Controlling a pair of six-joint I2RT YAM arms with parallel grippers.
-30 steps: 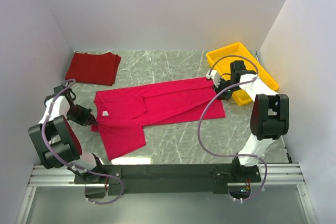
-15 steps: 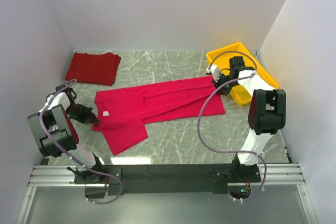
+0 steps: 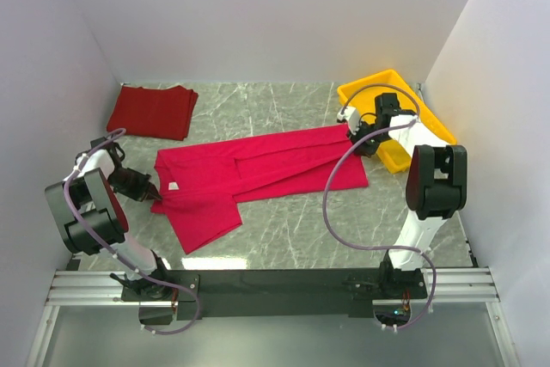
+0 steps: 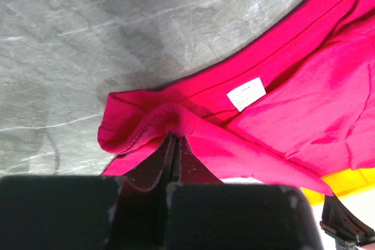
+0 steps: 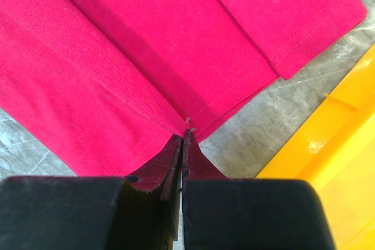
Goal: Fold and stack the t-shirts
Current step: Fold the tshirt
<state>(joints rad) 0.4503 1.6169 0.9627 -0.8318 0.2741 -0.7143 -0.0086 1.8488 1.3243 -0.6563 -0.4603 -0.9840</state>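
At the left gripper (image 4: 174, 140), jaws pinched fully together on a bunched edge of the crimson t-shirt (image 3: 258, 169); at the right gripper (image 5: 181, 137), likewise closed tight on its hem corner. Just beyond the left pinch, a small white tag (image 4: 246, 93), print too faint to read. Spread across mid-bench (image 3: 284, 109). Folded maroon t-shirt (image 3: 153, 111) far left; yellow tray (image 3: 434, 122) far right, partly behind the arm.

A yellow tray (image 3: 388, 82) sits at the marble table's (image 3: 284, 229) far right corner.
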